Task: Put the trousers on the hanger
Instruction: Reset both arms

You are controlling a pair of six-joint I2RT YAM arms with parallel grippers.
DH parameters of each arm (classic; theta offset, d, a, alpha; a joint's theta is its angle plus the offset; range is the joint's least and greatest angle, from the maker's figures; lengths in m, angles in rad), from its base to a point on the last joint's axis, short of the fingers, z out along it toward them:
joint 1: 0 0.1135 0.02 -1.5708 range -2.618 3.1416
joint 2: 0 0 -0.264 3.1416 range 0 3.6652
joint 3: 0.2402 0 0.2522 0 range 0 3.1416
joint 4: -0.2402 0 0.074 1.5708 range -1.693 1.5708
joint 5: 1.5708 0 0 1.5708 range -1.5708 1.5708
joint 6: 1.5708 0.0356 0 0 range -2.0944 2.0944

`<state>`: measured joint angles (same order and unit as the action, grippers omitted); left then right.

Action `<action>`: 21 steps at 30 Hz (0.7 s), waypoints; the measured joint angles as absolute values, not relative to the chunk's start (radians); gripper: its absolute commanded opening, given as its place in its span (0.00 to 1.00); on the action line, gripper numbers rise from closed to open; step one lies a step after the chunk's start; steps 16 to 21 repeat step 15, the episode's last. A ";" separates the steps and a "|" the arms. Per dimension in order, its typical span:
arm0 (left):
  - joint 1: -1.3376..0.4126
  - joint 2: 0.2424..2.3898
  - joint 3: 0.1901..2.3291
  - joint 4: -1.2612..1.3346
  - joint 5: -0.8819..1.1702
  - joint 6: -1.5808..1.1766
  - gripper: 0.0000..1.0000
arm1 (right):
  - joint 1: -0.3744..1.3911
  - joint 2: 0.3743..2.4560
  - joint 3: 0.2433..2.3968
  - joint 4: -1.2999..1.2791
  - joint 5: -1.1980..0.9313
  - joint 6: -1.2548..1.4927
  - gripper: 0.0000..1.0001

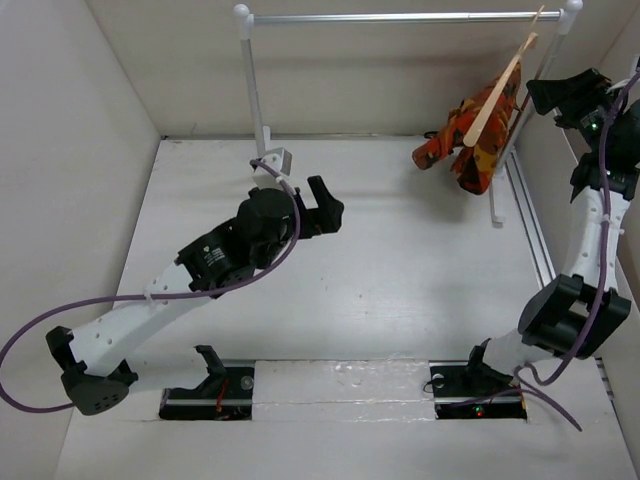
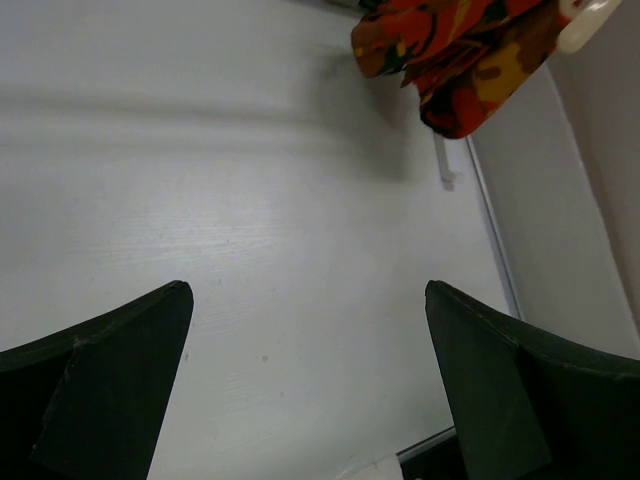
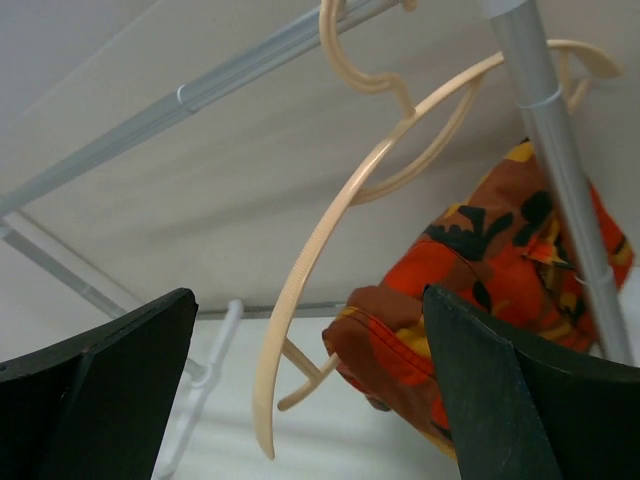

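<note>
The camouflage trousers (image 1: pixel 470 140) hang folded over the pale tan hanger (image 1: pixel 498 88), whose hook sits on the rail's right end. In the right wrist view the hanger (image 3: pixel 320 240) curves in front of the trousers (image 3: pixel 470 290). My right gripper (image 1: pixel 545 95) is open and empty, just right of the hanger, touching nothing. My left gripper (image 1: pixel 328 212) is open and empty over the middle of the table, well left of the trousers (image 2: pixel 450 50). Its fingers (image 2: pixel 110 380) frame bare table.
The metal clothes rail (image 1: pixel 400 17) on white posts (image 1: pixel 250 80) spans the back of the table. A grey track (image 1: pixel 530 220) runs along the right side by the wall. White walls enclose the left, back and right sides.
</note>
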<state>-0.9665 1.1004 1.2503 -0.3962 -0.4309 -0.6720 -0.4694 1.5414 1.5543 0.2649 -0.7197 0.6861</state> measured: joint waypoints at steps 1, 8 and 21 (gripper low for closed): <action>-0.966 1.110 1.283 -0.392 -0.432 -0.659 0.99 | -0.475 1.514 1.554 0.218 -0.709 0.645 1.00; -0.957 1.134 1.401 -0.336 -0.430 -0.625 0.99 | -0.417 1.158 1.287 0.046 -0.570 0.432 1.00; -0.955 1.162 1.345 -0.327 -0.353 -0.635 0.99 | -0.189 0.836 0.877 -0.159 -0.440 0.297 1.00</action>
